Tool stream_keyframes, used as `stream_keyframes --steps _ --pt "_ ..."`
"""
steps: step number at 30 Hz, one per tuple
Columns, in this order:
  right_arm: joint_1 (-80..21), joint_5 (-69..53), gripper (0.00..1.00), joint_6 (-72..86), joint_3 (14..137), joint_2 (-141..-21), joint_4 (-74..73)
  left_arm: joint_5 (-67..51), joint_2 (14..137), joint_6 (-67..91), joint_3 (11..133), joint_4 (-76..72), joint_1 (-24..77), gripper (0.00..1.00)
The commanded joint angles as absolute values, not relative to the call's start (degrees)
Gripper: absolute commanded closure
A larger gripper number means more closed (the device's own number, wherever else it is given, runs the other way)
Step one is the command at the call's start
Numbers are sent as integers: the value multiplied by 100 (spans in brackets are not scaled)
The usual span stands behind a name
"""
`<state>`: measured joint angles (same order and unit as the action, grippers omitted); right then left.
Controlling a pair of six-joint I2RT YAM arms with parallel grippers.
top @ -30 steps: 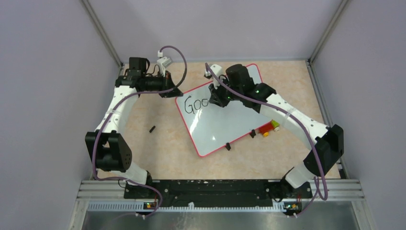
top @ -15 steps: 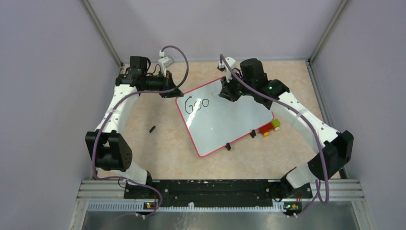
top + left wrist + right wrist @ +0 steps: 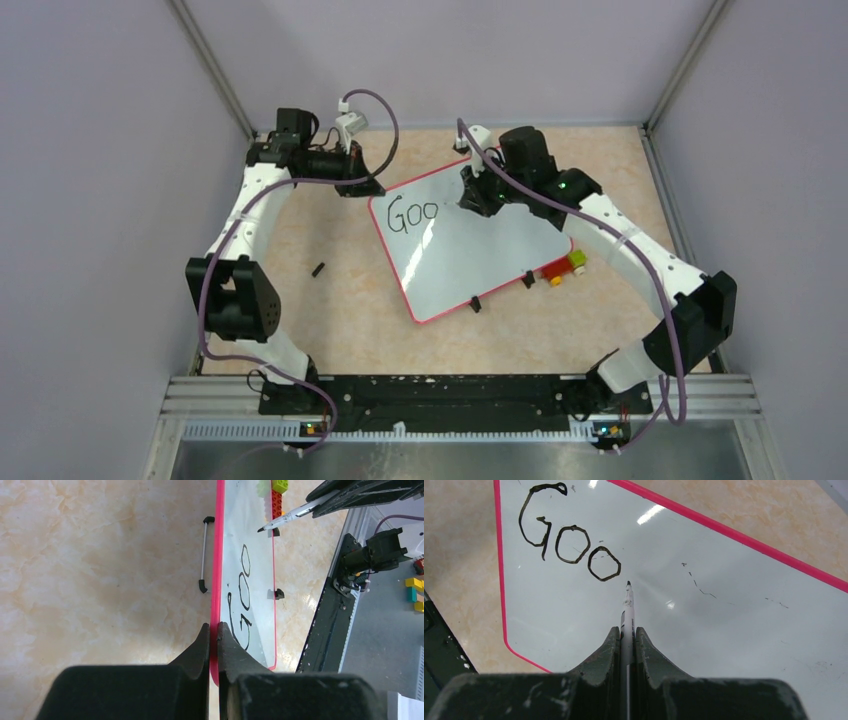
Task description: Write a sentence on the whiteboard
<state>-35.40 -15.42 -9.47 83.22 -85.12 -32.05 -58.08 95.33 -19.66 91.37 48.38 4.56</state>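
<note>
The whiteboard (image 3: 470, 265) with its red frame lies at an angle on the table. The sentence (image 3: 412, 214) stands at "Goo" in black near the board's far left corner. My left gripper (image 3: 372, 190) is shut on the red frame (image 3: 214, 605) at that corner, with the lettering (image 3: 243, 595) just beyond its fingers. My right gripper (image 3: 470, 200) is shut on a thin white marker (image 3: 627, 607). The marker's black tip hovers close over the board (image 3: 724, 605) just right of the last "o" (image 3: 604, 563). I cannot tell whether the tip touches.
Red, yellow and green bricks (image 3: 563, 267) lie against the board's right edge. Two black feet (image 3: 476, 305) stick out on its near edge. A small black cap (image 3: 318, 269) lies on the table to the left. A thin grey rod (image 3: 204, 555) lies beside the frame.
The right gripper moved a little to the right. The left arm and the board corner shifted slightly right.
</note>
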Motion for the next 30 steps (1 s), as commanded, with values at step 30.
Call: stream_keyframes --steps 30 --pt "-3450 -1071 100 -1056 8373 -8659 -2751 -6007 9440 -2152 9072 4842 592 100"
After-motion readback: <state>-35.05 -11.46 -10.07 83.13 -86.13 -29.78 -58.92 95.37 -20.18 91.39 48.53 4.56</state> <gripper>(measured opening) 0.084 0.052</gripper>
